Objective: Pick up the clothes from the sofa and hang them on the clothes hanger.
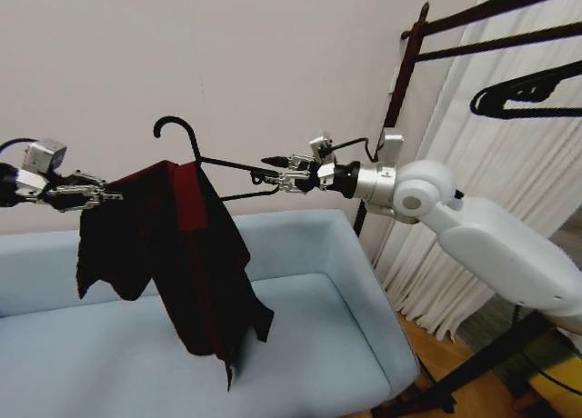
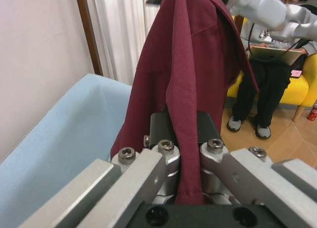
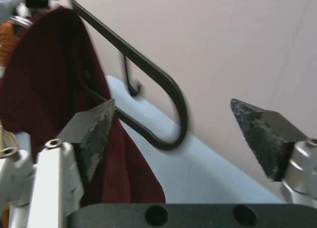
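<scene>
1. My left end effector (image 1: 98, 197) is clamping one edge of the dark red shirt (image 1: 186, 254) and holding it up in the air above the sofa (image 1: 309, 336).
2. The shirt is hanging partly on the black hanger (image 1: 232, 164). I think the left side is stretching it so that the shoulder can slide along the bar.
3. My right end effector (image 1: 270, 170) is moving with its fingers spread around the hanger's end loop, not pinching it.
4. I am finding no brand or readable writing.
</scene>
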You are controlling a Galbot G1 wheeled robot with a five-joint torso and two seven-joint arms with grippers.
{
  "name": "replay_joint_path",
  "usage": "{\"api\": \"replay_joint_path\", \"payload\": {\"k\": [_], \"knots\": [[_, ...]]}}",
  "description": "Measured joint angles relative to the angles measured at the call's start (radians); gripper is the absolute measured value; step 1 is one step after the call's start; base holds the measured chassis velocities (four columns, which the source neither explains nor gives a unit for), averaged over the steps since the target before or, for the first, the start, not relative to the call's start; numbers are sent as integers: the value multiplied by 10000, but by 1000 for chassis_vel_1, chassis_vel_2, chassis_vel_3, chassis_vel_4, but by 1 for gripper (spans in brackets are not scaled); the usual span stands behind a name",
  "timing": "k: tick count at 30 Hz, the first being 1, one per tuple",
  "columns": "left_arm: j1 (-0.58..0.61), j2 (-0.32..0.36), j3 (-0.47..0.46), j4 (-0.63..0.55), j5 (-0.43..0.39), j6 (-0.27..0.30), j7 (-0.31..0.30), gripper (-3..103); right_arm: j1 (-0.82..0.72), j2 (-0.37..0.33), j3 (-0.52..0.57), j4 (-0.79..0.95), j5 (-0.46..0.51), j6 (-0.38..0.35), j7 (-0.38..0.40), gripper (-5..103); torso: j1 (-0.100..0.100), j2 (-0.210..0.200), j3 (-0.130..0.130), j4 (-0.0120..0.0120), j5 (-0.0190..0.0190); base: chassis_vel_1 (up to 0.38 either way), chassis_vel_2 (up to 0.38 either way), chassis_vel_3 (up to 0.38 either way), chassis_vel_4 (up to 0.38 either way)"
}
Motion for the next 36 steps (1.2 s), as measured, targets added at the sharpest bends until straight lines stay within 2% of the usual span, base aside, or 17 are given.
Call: {"api": "replay_joint_path", "payload": {"k": [1,5,8,11,13,19,22,24,29,36], "knots": [[0,0,0,0,0,0,0,2,0,0,0,0,0,0,0,74,0,0,0,0,0,0,0,0,0],[-67,59,-74,179,0,-2,95,2,-1452,-307,492,72,464,-10,649,95,0,0,1,0,1,0,0,0,0],[-79,127,-114,195,-64,-2,91,2,-2259,-258,713,156,508,-26,769,100,0,0,0,-1,1,0,0,0,0],[-81,168,-124,199,-121,-2,75,2,-2670,-139,865,233,511,-37,875,100,0,0,1,0,0,0,0,0,0],[-82,263,-144,227,-203,-2,44,2,-3458,259,988,441,664,-48,1436,100,0,0,0,1,0,0,0,0,0],[-64,376,-151,232,-307,-2,10,2,-4426,1039,775,601,768,67,2168,100,0,0,1,2,-1,0,0,0,0],[-51,408,-150,213,-349,-2,-17,2,-4927,1545,403,622,1219,334,2792,100,1,0,1,2,-2,0,0,0,0],[-51,413,-150,212,-366,-1,-17,2,-5031,1623,391,642,1352,354,2885,100,1,0,1,2,-3,0,0,0,0],[-52,419,-150,228,-421,21,-10,2,-5768,2182,457,796,2595,378,3305,100,0,0,0,-1,-3,0,0,0,0],[-49,415,-146,230,-438,34,-9,2,-5823,2870,438,695,2841,498,3509,100,0,0,1,1,-2,0,0,0,0]]}}
